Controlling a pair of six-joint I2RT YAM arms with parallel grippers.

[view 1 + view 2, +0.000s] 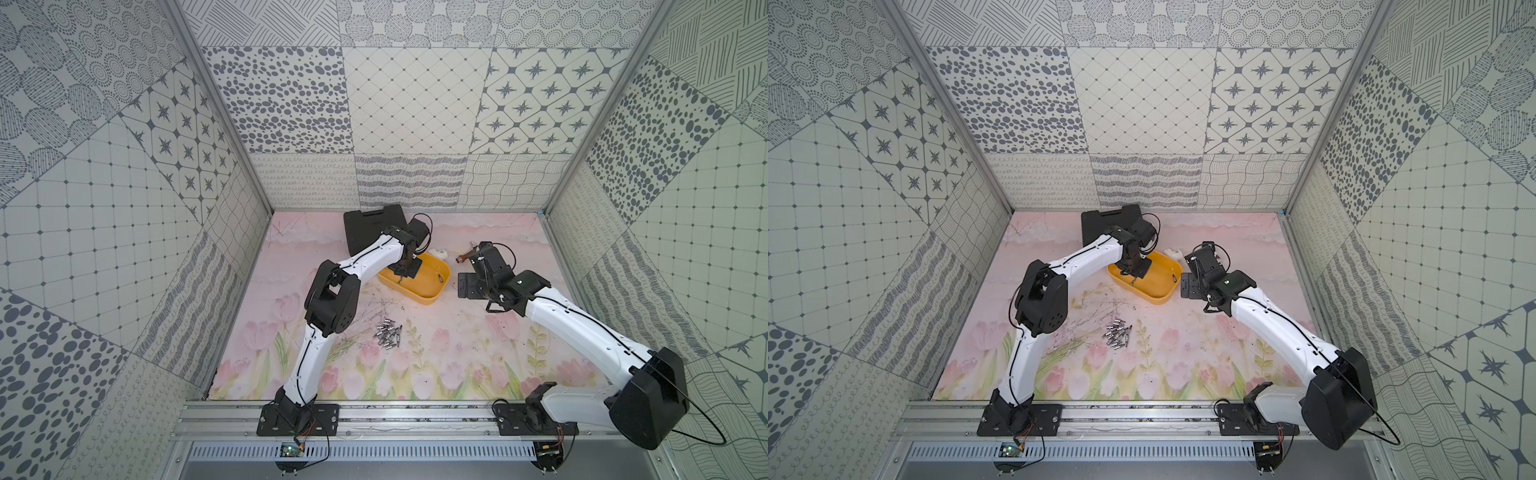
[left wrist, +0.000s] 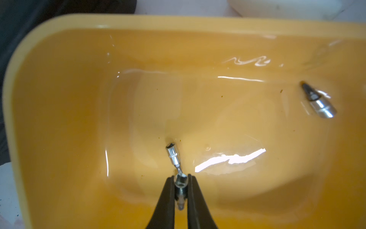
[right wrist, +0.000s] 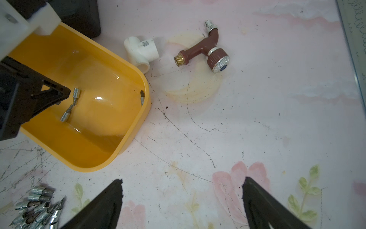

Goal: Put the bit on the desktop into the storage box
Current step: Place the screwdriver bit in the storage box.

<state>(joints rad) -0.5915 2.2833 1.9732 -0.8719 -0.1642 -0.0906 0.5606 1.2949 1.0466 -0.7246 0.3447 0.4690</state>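
The yellow storage box (image 1: 432,300) (image 2: 138,20) sits mid-table. My left gripper (image 1: 402,276) (image 2: 180,178) reaches down into it, shut on a small silver bit (image 2: 180,185) just above the glossy floor. Right beyond the held bit shows a second silver bit shape (image 2: 173,155); I cannot tell whether it is a bit or a reflection. Another bit (image 2: 318,101) (image 3: 142,98) lies at the box's far end. A pile of several bits (image 1: 388,332) (image 3: 37,206) rests on the desktop in front of the box. My right gripper (image 1: 465,284) (image 3: 182,190) hovers open and empty right of the box.
A black tool case (image 1: 374,226) stands behind the box, under the left arm. A white pipe tee (image 3: 141,52) touches the box's far corner. A brown tap (image 3: 206,49) lies further right. Patterned walls close in three sides.
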